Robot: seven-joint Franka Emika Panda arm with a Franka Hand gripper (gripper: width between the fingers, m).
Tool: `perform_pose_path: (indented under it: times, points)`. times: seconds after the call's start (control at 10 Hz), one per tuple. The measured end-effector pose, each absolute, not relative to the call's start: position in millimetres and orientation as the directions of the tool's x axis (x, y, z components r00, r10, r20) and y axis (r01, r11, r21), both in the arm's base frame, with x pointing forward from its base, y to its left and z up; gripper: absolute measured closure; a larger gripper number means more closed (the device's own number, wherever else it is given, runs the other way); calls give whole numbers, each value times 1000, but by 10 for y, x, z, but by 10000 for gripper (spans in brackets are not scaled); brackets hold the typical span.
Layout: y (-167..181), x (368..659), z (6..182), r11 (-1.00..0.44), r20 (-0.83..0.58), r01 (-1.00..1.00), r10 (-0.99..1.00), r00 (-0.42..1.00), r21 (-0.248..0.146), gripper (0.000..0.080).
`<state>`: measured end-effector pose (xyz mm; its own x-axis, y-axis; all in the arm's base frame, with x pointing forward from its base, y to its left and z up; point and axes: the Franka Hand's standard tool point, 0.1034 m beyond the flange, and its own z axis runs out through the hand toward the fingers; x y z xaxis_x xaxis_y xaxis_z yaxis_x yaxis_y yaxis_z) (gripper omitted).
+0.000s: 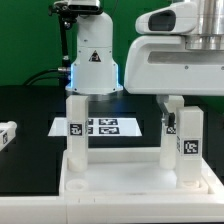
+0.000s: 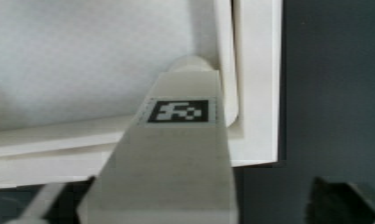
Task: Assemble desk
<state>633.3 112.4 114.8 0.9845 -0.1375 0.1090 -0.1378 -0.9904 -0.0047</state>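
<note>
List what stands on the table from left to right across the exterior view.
Loose leg at the left edge → upright leg on the tabletop → marker board → another upright leg → upright leg under the gripper.

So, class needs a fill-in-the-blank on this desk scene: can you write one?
1. ___ legs stand upright on the tabletop.
2. A loose leg lies at the exterior view's ___ edge.
3. The hand is at the upright leg on the exterior view's ___.
4. Behind the tabletop, the flat sheet with tags is the ___ board.

Missing words: three; left; right; marker.
</note>
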Motion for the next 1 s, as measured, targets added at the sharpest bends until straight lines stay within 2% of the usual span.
perform_pose_path:
  times: [0.1,0.2,0.3,0.4,0.6,0.8,1.0]
  points:
    - [1125,6332,1147,-979,108,-204,-204,973,-12,406]
    - [1125,6332,1146,-958,107,-286,-287,952,-21,406]
    - [1125,6331,1144,-937,105,-348,-348,931,-28,515]
    - [1126,6328,1141,-921,103,-389,-390,915,-32,515]
    - [1147,6324,1132,-776,123,-627,-630,767,-64,515]
    - [1106,6319,1133,-468,55,-876,-883,465,-113,515]
    - [1062,6341,1122,-191,-55,-970,-978,201,-148,515]
